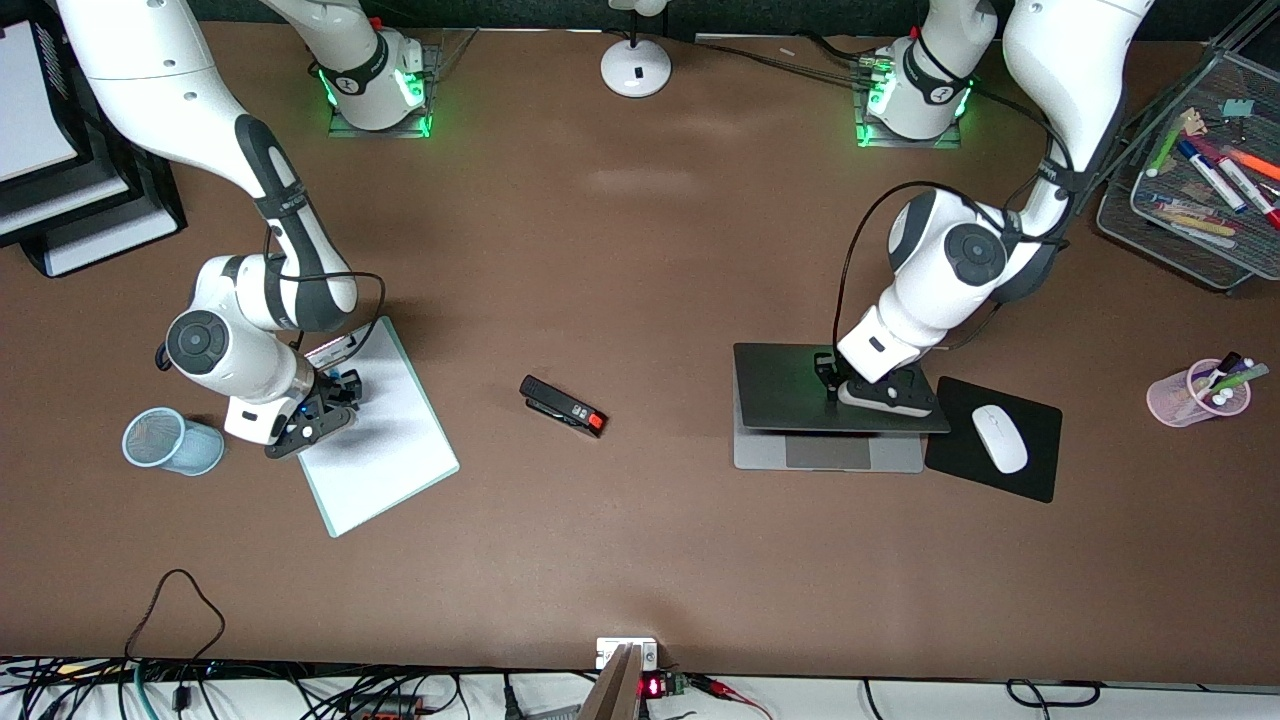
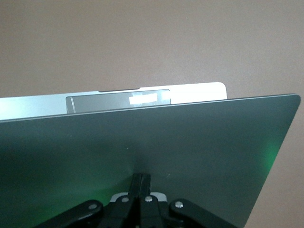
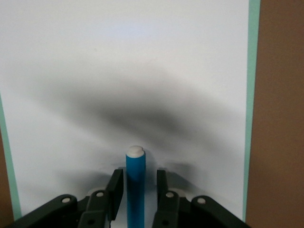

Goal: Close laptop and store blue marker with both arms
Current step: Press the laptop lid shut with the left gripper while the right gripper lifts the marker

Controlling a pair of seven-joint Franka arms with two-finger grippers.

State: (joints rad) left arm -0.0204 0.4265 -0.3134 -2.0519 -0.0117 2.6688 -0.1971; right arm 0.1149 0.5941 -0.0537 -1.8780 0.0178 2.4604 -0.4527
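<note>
The laptop lies toward the left arm's end of the table, its dark lid lowered most of the way over the silver base. My left gripper is shut and its fingertips press on the lid's outer face, which also shows in the left wrist view with the gripper against it. The blue marker lies on a white pad, white end pointing away from the wrist. My right gripper is open and straddles the marker, one finger close against it. In the front view the right gripper is low over the pad.
A blue mesh cup lies beside the pad. A black stapler sits mid-table. A white mouse rests on a black mat beside the laptop. A pink pen cup and a mesh tray stand at the left arm's end.
</note>
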